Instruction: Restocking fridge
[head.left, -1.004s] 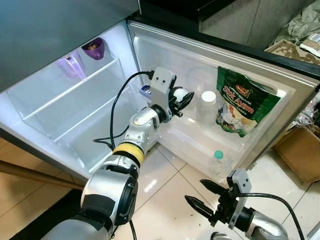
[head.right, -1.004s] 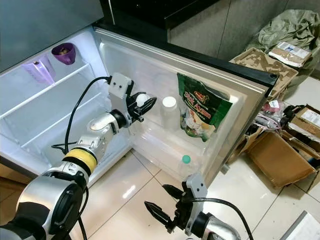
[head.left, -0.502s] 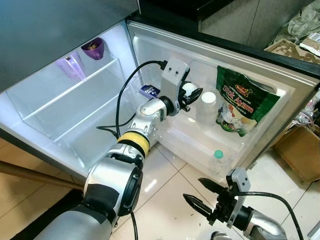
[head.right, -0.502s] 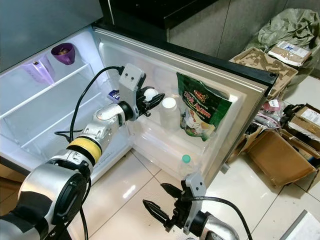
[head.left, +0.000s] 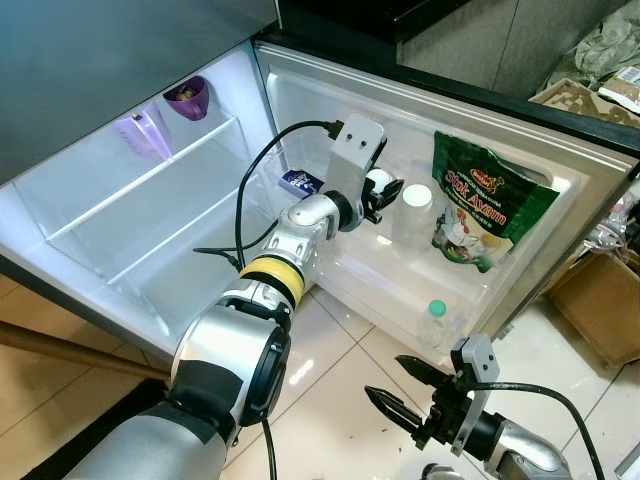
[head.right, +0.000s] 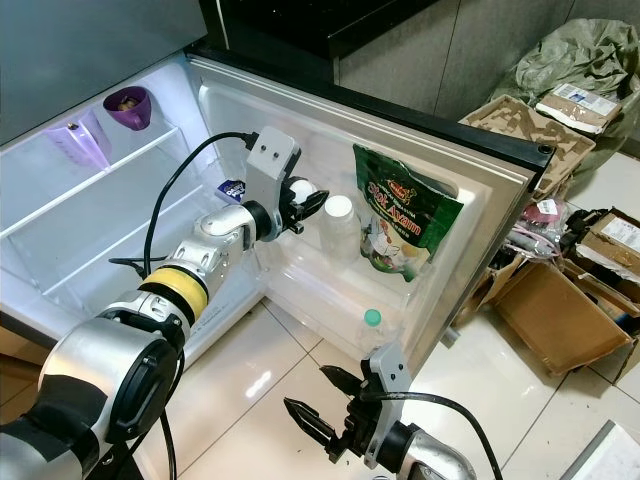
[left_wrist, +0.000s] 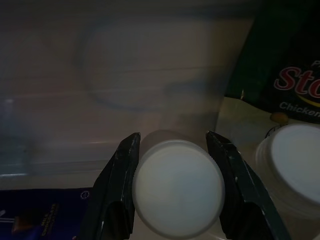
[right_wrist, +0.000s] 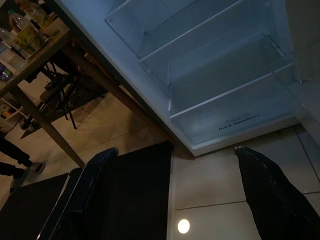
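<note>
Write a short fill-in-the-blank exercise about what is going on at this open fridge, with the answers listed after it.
1. The left gripper is shut on a jar with a ____ lid.
2. The green pouch sits on the fridge ____ shelf.
3. The small bottle on the lower door shelf has a ____ cap.
4. The right gripper hangs over the floor with its fingers ____.

Answers: white; door; green; open

left arm: stretched forward, left hand (head.left: 382, 190) clamped on something | right arm: low, right hand (head.left: 407, 390) fingers spread apart
</note>
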